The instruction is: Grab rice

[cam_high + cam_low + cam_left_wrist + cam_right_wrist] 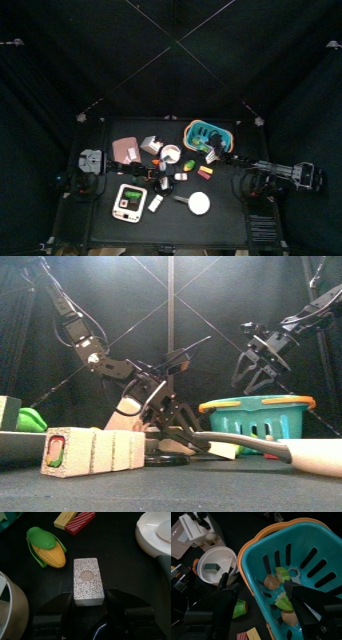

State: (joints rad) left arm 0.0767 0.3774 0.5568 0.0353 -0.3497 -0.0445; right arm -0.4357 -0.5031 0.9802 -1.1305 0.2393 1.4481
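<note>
The rice block (87, 581) is lying flat on the desk (127, 567) beside the corn (47, 548), being straddled by the wide-spread left tool (89, 604) for a squeeze, while the open, empty right tool (260, 594) is being hung over the teal basket (314, 549).
</note>
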